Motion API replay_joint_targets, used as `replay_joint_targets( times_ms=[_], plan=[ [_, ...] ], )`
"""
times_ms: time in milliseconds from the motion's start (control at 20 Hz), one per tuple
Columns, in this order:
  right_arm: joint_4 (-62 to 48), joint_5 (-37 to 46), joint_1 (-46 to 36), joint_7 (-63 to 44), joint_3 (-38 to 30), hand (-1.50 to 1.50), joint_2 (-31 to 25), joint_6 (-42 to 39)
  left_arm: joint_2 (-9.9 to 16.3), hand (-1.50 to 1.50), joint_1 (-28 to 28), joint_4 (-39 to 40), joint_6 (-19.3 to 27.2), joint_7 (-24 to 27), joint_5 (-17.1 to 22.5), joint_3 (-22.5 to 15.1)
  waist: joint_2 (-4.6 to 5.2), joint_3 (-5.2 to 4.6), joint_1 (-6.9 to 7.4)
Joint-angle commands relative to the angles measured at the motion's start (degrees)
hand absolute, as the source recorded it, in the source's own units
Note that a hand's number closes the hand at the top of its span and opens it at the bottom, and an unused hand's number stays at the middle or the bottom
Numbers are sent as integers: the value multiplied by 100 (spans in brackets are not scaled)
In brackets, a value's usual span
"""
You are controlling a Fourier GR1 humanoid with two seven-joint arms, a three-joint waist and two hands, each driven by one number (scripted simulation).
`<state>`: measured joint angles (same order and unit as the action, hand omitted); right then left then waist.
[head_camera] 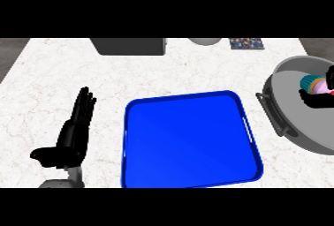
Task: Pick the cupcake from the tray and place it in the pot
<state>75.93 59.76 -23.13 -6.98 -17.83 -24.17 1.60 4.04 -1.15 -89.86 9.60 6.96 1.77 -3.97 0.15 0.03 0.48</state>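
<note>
1. Nearest, at the lower left, the left forearm (63, 182) comes in from the bottom edge, grey and short in view.
2. Above it the left hand (73, 134) rests on the counter (58, 79), left of the tray and apart from it. Its fingers are straight and lie side by side, pointing away from the robot, with the thumb sticking out toward the left. It holds nothing.
3. The blue tray (189, 141) fills the middle of the view, its near edge running down to the bottom of the scene. Nothing lies on its flat blue floor, and its raised rim shows all round the far and right sides.
4. To the right of the tray, close beside its right rim, sits the grey pot (294, 119), cut off by the right edge of the view. A dark handle shows on its left side.
5. Over the pot's far part is the right hand (320, 98), mostly out of view at the right edge. Its black fingers curl round the cupcake (316, 83), which has a teal wrapper and a pink top, so the cupcake is inside the pot's outline, held in the hand.
6. Farthest, along the counter's back edge, stand a dark grey box (129, 46), a pale rounded thing (206, 41) and a small patterned pad (246, 43).
</note>
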Motion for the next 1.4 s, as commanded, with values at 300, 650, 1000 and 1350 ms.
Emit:
replay_joint_targets(
  times_ms=[300,650,1000,1350],
  plan=[
    [-3047,-76,-752,803,-335,150,-450,497,-44,0,241,-335,-20,-84,-125,-143,13,3,61],
    [-4673,-187,-1163,883,-610,-150,-599,406,-17,0,270,-270,-193,-31,-16,-124,37,9,116],
    [-4167,-1963,-1473,2243,-1915,-150,-370,524,-143,0,256,-135,-21,122,-106,-104,12,19,28],
    [-4563,-3356,-1287,3017,-3060,-150,-947,-243,47,0,317,-252,-260,16,134,83,4,8,-1]
  ],
)
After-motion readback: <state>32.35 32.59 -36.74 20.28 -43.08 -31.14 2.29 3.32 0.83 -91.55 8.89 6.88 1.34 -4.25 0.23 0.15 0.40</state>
